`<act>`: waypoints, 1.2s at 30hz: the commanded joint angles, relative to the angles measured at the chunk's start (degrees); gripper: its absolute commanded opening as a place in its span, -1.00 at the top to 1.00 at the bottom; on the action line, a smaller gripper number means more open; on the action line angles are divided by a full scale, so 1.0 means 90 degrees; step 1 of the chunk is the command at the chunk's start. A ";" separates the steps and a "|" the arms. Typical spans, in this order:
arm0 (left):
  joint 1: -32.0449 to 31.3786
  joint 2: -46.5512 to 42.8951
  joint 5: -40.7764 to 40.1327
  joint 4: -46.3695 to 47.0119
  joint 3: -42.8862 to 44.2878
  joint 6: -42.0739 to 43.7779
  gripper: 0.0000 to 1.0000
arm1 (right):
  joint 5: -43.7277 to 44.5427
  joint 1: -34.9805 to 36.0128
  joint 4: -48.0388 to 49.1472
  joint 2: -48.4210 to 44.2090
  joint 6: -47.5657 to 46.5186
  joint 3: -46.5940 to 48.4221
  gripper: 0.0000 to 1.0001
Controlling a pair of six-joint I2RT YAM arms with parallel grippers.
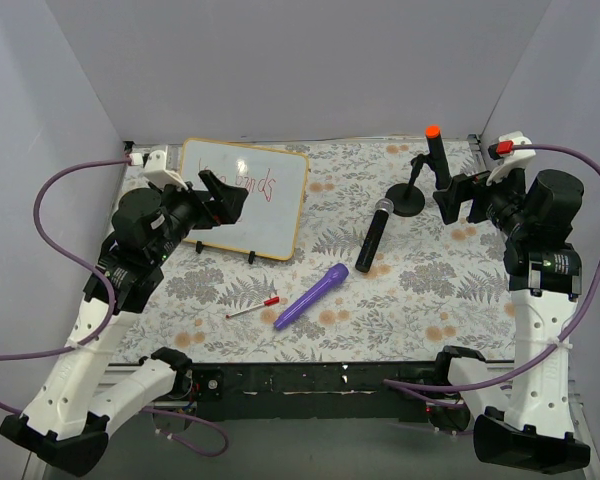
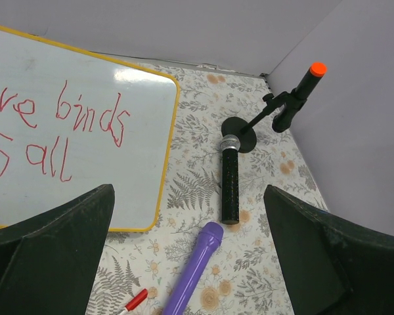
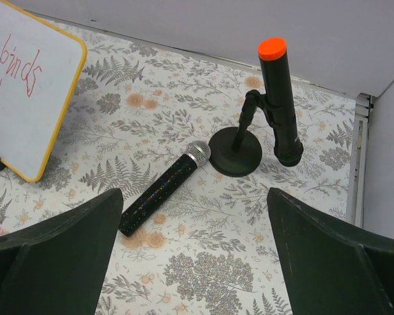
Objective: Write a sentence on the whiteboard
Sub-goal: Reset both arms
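Left gripper (image 1: pixel 223 198): fingers (image 2: pixel 59 249) spread wide, nothing between them. It hangs in the air over the left half of the whiteboard (image 1: pixel 280 222) and, from the top camera, hides the start of the writing. No contact with the board seen.

Right gripper (image 1: pixel 458 198): fingers (image 3: pixel 328 256) also wide, nothing held. It is raised at the right side of the table, just beside the stand (image 1: pixel 410 201).

Whiteboard: rear left of the cloth (image 1: pixel 430 290), propped at a tilt on small black feet, yellow frame. The sentence (image 2: pixel 85 118) is in thin red script on its upper part. The left wrist view shows the top line ending in "binds" or "birds" and a second line ending in "all"; the beginnings are cut off at that view's edge.

Centre: black mic (image 1: pixel 372 235) lies flat with its silver head touching or just beside the stand's round base. The stand's clip carries a black tube with an orange cap (image 1: pixel 432 131).

Near centre: purple mic (image 1: pixel 312 296) lies at a slant. A marker (image 1: pixel 253 307) with a red cap is just left of it, apart from the board.
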 commanded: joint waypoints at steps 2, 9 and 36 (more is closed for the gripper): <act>0.0026 -0.0053 -0.0024 0.0176 -0.0133 0.0131 -0.97 | 0.0063 -0.0025 0.0368 -0.0035 0.0094 -0.0027 -0.96; 0.0026 -0.0092 -0.0063 0.0225 -0.0240 0.0180 -0.96 | 0.0053 -0.0035 0.0398 -0.0015 0.0133 -0.0037 -0.96; 0.0026 -0.0228 -0.0092 0.0332 -0.0523 0.0171 -0.97 | 0.0014 -0.0142 0.0427 -0.0074 0.0133 -0.0232 -0.96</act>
